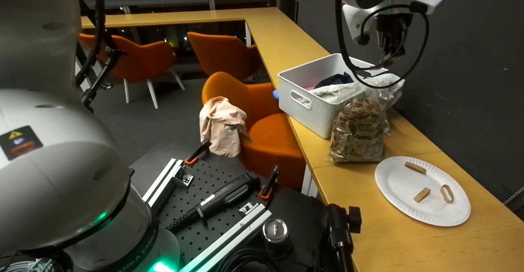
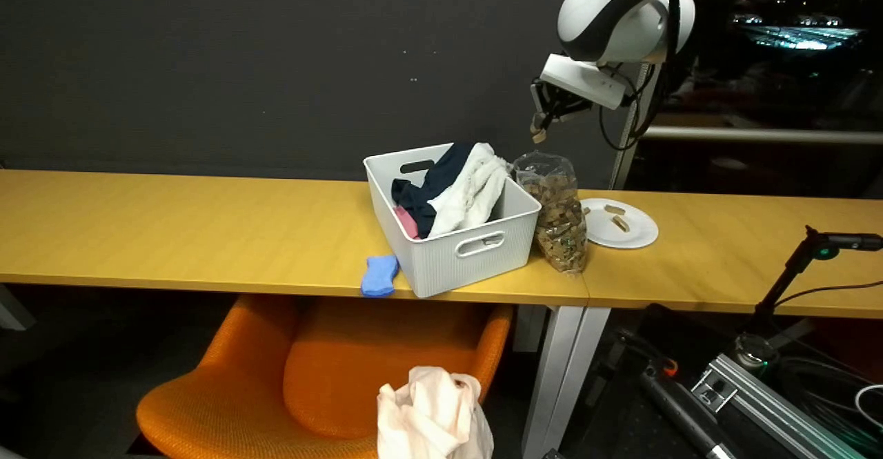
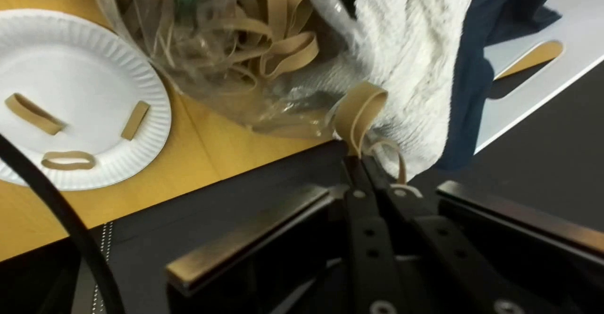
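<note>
1. Far to the left of the fingers, a white paper plate is seen in the wrist view, with three tan bands laid apart on it.
2. Nearer, ahead and left of the tips, a clear bag filled with similar bands is seen; its near-upright stand on the yellow table, below the fingers, is shown by both exterior views.
3. At the gripper, the fingers are pressed together, and a held band is pinched between their tips. Its loop is shown plainly in the wrist view; in an exterior view the held band is reduced to a small tan patch.
4. Just right of the tips, a thinner loop is shown only in the wrist view; whether it is part of the held band cannot be told.
5. Farther right, a white cloth and a navy cloth are seen in a basket; a pink cloth within it and a blue item just beside it, below the fingers, are shown by both exterior views.
</note>
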You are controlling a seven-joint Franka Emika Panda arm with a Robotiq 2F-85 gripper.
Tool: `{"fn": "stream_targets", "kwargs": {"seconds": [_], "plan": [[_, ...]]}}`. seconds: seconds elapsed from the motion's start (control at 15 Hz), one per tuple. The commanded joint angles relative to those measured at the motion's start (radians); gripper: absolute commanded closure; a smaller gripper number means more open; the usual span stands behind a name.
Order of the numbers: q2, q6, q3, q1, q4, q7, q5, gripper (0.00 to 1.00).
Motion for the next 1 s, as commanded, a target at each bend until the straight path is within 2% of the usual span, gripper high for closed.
{"fn": "stream_targets", "kwargs": {"seconds": [0.0, 0.33, 0.93], "plan": [[-0.037, -0.016, 0.062, -0.003, -0.048, -0.058, 0.028, 1.00], [-0.006, -0.037, 0.083, -0.013, -0.053, -0.068, 0.033, 1.00], [0.065, -0.064, -0.003, -0.055, -0.036, -0.026, -0.015, 1.00]]}}
